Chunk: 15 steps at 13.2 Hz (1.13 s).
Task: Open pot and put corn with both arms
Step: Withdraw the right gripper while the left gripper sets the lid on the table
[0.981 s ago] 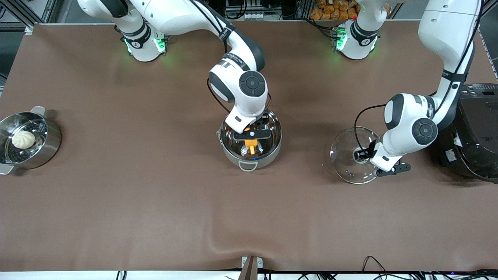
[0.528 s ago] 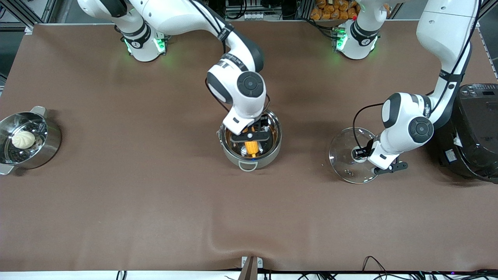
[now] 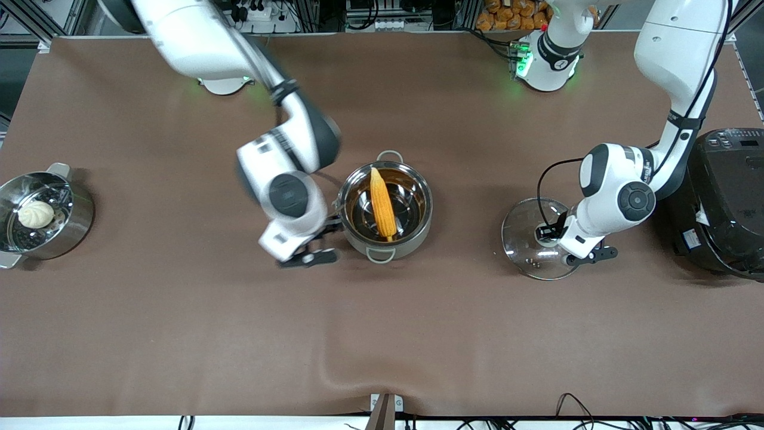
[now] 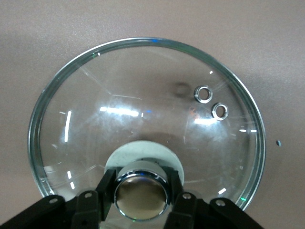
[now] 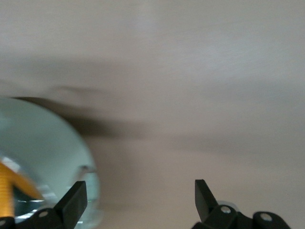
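Observation:
The steel pot [image 3: 425, 222] stands open in the middle of the table. The corn [image 3: 382, 203] lies inside it, its tip pointing toward the robots' bases. My right gripper [image 3: 329, 227] is open and empty, beside the pot toward the right arm's end of the table. In the right wrist view its fingers [image 5: 76, 198] are spread wide [image 5: 140, 195] over bare cloth, with the pot's rim [image 5: 90, 186] and the corn [image 5: 9, 191] at the edge. My left gripper [image 3: 546, 233] is shut [image 4: 140, 183] on the knob [image 4: 140, 198] of the glass lid [image 4: 143, 95], low at the table [image 3: 525, 248] beside the black cooker.
A steel pot with a perforated insert [image 3: 77, 221] and a white bun [image 3: 36, 213] stands at the right arm's end of the table. A large black rice cooker [image 3: 731, 203] stands at the left arm's end, close to the left arm's wrist.
The right gripper has let go of the corn, left the pot and swung toward the right arm's end. The corn now lies in the pot. The lid has drifted slightly toward the pot.

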Each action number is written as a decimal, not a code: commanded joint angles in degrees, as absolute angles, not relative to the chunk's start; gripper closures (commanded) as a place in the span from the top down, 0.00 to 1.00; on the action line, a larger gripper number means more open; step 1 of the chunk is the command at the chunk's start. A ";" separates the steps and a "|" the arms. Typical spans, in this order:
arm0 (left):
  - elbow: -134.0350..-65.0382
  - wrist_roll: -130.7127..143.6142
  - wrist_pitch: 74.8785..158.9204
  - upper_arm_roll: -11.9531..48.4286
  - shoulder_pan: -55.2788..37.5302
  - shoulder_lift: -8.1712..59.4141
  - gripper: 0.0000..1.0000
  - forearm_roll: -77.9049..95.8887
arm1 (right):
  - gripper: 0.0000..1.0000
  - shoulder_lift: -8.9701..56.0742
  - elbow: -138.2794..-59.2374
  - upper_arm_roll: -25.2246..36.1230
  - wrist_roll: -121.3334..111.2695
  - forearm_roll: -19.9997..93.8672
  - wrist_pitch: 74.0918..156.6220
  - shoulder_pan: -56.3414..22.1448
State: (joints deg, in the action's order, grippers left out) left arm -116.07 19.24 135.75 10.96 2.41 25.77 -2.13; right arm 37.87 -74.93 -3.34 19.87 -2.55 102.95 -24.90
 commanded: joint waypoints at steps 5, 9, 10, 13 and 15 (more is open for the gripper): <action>-114.18 19.08 135.36 11.25 2.20 24.18 1.00 -2.81 | 1.00 15.50 -92.62 -4.83 1.06 -2.64 101.26 -8.45; -104.53 19.42 119.92 11.25 2.11 19.87 1.00 -2.81 | 1.00 4.06 -94.92 -4.92 -3.50 -2.29 95.55 -3.53; -102.67 19.51 116.66 11.25 2.20 18.21 1.00 -2.81 | 1.00 2.30 -94.83 -4.92 -5.95 -2.29 94.32 -2.47; -97.40 19.07 110.59 11.16 2.37 13.55 1.00 -2.90 | 1.00 -1.92 -94.92 -4.92 -8.53 -1.85 90.36 0.17; -92.57 19.25 103.31 11.25 2.37 11.70 1.00 -2.90 | 1.00 -3.77 -94.92 -5.10 -8.53 -1.67 88.60 2.27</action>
